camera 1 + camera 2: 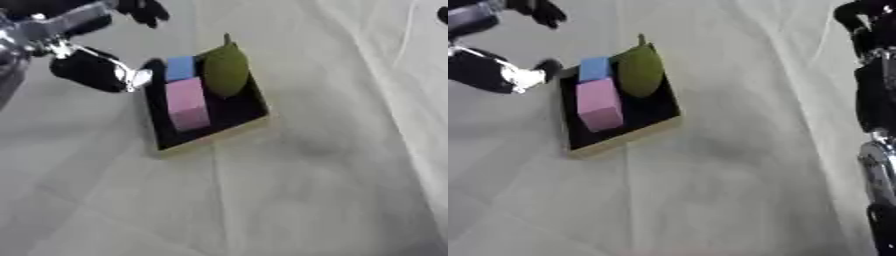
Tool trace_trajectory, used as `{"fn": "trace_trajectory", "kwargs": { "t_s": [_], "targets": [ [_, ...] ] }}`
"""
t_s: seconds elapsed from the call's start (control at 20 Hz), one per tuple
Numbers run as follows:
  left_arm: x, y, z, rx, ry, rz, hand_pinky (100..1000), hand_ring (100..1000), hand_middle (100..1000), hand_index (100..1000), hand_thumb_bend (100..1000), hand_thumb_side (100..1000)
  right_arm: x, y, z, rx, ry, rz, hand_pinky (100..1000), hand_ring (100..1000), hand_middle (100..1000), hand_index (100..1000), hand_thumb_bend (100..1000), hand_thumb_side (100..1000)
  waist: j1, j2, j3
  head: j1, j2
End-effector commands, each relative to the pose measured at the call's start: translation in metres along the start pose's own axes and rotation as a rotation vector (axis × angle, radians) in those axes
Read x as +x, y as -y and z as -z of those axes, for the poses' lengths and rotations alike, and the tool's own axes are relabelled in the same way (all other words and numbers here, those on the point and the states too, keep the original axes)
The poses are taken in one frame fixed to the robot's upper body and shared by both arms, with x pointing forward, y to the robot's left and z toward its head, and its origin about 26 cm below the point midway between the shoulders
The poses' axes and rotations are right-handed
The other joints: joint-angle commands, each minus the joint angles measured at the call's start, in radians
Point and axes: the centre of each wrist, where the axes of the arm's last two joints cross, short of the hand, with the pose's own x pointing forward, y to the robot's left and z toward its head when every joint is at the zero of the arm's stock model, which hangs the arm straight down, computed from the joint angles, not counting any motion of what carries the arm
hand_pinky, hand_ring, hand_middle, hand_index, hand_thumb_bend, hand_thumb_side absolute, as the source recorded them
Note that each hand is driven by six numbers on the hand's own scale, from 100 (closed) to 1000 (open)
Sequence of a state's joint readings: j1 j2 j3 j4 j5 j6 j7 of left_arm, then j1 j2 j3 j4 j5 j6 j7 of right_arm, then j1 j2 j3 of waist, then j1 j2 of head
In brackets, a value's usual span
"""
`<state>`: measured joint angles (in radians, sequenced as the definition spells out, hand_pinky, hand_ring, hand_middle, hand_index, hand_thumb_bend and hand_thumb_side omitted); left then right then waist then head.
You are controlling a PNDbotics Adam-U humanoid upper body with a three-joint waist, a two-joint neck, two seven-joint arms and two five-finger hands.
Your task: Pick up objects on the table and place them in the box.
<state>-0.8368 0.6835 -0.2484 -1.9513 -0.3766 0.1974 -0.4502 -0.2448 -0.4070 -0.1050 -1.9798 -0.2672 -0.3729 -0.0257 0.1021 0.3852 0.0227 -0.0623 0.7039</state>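
Left eye view shows your left hand point(96, 70) at nine o'clock of the shallow black box point(236, 112), fingers spread and empty, with the pink foam block point(186, 104), small blue cube point(180, 68) and green pear-shaped object point(227, 69) inside it, while your right hand's point(859, 15) fingers cannot be made out.

The table point(289, 200) is covered with a pale, whitish cloth point(710, 200) that has soft folds and creases running across it. One thing sits right on the cloth: a shallow box point(214, 135) with a black inside and a light tan rim. It sits a bit crooked, slightly left of the middle of the view.
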Motion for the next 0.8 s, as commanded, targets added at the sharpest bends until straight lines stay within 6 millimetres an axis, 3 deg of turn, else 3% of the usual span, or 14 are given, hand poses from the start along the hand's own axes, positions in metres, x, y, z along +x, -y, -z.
{"fn": "trace_trajectory", "kwargs": {
  "t_s": [0.05,0.35,0.8],
  "targets": [
    [-0.001,-0.025,-0.017,0.194,0.04,-0.048,839,760,680,841,100,412,0.008,0.006,0.004,0.001,0.038,-0.017,897,958,640,813,100,632,-0.019,-0.041,0.006,0.002,0.007],
    [-0.025,-0.017,-0.041,0.438,0.064,-0.203,822,747,674,825,100,430,0.008,0.01,0.001,-0.026,0.064,-0.031,894,952,641,812,100,626,-0.053,-0.047,0.025,0.01,0.01],
    [-0.054,0.018,-0.073,0.819,0.1,-0.444,825,752,679,817,100,539,0.01,0.016,0.001,-0.095,0.133,-0.04,892,943,646,811,100,623,-0.108,-0.044,0.051,0.008,0.005]
  ]
}}
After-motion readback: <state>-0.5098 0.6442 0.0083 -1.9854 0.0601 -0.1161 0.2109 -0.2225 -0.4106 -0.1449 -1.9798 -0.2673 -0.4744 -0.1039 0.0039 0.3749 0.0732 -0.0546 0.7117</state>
